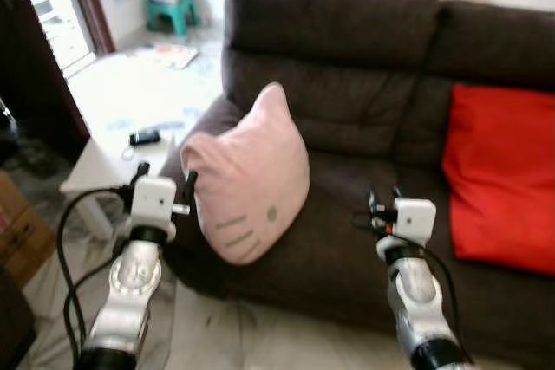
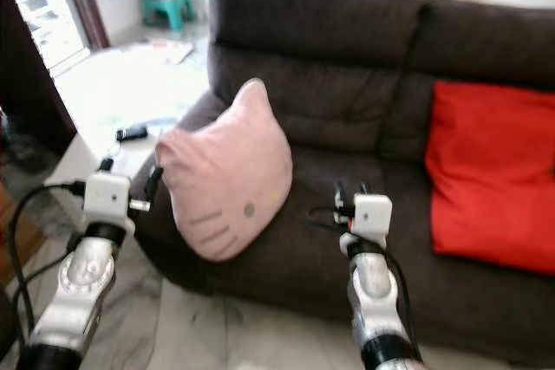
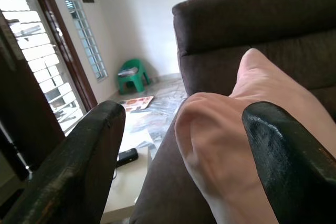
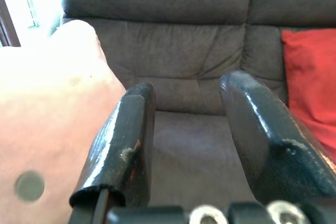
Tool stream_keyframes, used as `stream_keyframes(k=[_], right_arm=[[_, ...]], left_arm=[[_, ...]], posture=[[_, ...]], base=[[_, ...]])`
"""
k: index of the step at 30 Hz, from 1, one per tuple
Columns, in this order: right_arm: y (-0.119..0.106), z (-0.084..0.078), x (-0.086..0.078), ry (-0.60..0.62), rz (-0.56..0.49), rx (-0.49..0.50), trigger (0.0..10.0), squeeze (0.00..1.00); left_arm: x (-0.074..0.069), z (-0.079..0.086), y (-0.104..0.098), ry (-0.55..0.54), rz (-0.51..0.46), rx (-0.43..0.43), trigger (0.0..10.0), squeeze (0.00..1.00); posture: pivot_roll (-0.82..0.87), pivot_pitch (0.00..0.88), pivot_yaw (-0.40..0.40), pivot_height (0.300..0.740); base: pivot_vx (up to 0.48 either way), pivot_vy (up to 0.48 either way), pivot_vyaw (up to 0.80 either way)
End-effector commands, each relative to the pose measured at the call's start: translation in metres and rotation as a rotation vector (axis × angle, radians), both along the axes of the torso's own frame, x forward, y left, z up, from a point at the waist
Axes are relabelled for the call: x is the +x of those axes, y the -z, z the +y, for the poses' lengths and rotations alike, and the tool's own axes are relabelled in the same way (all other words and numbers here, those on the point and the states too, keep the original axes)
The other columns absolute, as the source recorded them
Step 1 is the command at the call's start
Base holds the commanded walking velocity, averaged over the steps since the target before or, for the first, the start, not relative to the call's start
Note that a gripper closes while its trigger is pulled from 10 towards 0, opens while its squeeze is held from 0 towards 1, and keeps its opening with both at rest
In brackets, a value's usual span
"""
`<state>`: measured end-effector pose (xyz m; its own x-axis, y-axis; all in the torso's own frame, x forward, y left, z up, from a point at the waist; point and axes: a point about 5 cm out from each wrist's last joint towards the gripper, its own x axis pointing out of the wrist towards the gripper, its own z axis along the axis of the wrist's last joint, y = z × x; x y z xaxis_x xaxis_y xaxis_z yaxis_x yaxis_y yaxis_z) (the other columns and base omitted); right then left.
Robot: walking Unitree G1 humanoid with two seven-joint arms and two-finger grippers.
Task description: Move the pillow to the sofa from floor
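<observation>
Pillow (image 1: pixel 249 178) sits on the sofa (image 1: pixel 364 119) seat, leaning against the armrest end, off the floor. Looks like the placement step is done. Left gripper (image 3: pixel 184 156) fingers are spread wide with a pillow corner beyond them, gripping nothing; right gripper (image 4: pixel 186 140) fingers are parted and empty, beside the pillow. Next: back both arms clear without dragging the pillow. Red cushion (image 1: pixel 503 179) at the sofa's far end, tabletop (image 1: pixel 121 127) past the armrest; neither blocks.

My head pair looks down at the sofa (image 1: pixel 364 58); both wrist cameras sight along parted fingers, sharing the pillow (image 3: pixel 247 129).
</observation>
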<state>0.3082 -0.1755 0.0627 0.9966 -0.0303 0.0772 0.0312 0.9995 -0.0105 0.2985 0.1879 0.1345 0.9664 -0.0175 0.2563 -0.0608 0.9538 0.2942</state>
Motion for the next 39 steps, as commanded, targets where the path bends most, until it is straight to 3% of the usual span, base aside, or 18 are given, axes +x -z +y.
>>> stream_keyframes(k=[1, 11, 12, 13, 14, 16, 17, 20, 24, 33, 34, 39], right_arm=[[0.001, -0.001, 0.0, 0.004, 0.009, -0.005, 10.0, 0.0], [0.001, -0.001, 0.0, 0.004, 0.009, -0.005, 10.0, 0.0], [0.035, -0.058, -0.025, 0.205, 0.207, -0.01, 10.0, 0.0], [0.053, -0.083, -0.045, 0.302, 0.329, -0.005, 10.0, 0.0], [0.053, -0.083, -0.045, 0.302, 0.329, -0.005, 10.0, 0.0], [0.074, -0.089, -0.064, 0.331, 0.465, -0.003, 10.0, 0.0], [0.074, -0.089, -0.064, 0.331, 0.465, -0.003, 10.0, 0.0], [0.106, -0.089, -0.1, 0.351, 0.681, -0.001, 10.0, 0.0], [0.131, -0.08, -0.132, 0.321, 0.855, 0.015, 10.0, 0.0], [0.148, -0.066, -0.158, 0.29, 0.985, 0.079, 10.0, 0.0], [0.151, -0.062, -0.161, 0.279, 1.006, 0.089, 10.0, 0.0], [0.152, -0.059, -0.162, 0.261, 1.018, 0.097, 10.0, 0.0]], left_arm=[[-0.001, -0.002, 0.002, 0.007, 0.005, -0.003, 10.0, 0.0], [-0.001, -0.002, 0.002, 0.007, 0.004, -0.003, 10.0, 0.0], [-0.01, 0.042, 0.058, -0.152, 0.259, -0.023, 10.0, 0.0], [-0.023, 0.062, 0.089, -0.233, 0.406, -0.047, 10.0, 0.0], [-0.023, 0.062, 0.089, -0.233, 0.406, -0.047, 10.0, 0.0], [-0.032, 0.066, 0.109, -0.263, 0.502, -0.095, 10.0, 0.0], [-0.032, 0.066, 0.109, -0.263, 0.502, -0.095, 10.0, 0.0], [-0.054, 0.071, 0.142, -0.331, 0.666, -0.17, 10.0, 0.0], [-0.075, 0.066, 0.167, -0.339, 0.806, -0.21, 10.0, 0.0], [-0.108, 0.058, 0.198, -0.345, 0.986, -0.269, 10.0, 0.0], [-0.117, 0.056, 0.204, -0.354, 1.036, -0.269, 10.0, 0.0], [-0.13, 0.052, 0.212, -0.356, 1.099, -0.284, 10.0, 0.0]], posture=[[0.07, 0.0, -0.035, 0.74], [0.07, 0.0, -0.035, 0.74], [0.06, 0.014, -0.034, 0.74], [0.05, 0.016, -0.032, 0.74], [0.05, 0.016, -0.032, 0.74], [0.04, 0.009, -0.029, 0.74], [0.04, 0.009, -0.029, 0.74], [0.03, 0.006, -0.034, 0.74], [0.02, 0.0, -0.042, 0.74], [0.01, 0.0, -0.052, 0.74], [0.01, 0.0, -0.057, 0.74], [0.01, 0.0, -0.054, 0.74]], base=[[-0.3, 0.0, 0.0], [-0.3, 0.0, 0.0], [0.0, 0.0, 0.0], [0.0, 0.0, 0.0], [0.0, 0.0, 0.0], [0.0, 0.0, 0.0], [0.0, 0.0, 0.0], [0.0, 0.0, 0.0], [0.0, 0.0, 0.0], [0.0, 0.0, 0.0], [0.0, 0.0, 0.0], [0.0, 0.0, 0.0]])
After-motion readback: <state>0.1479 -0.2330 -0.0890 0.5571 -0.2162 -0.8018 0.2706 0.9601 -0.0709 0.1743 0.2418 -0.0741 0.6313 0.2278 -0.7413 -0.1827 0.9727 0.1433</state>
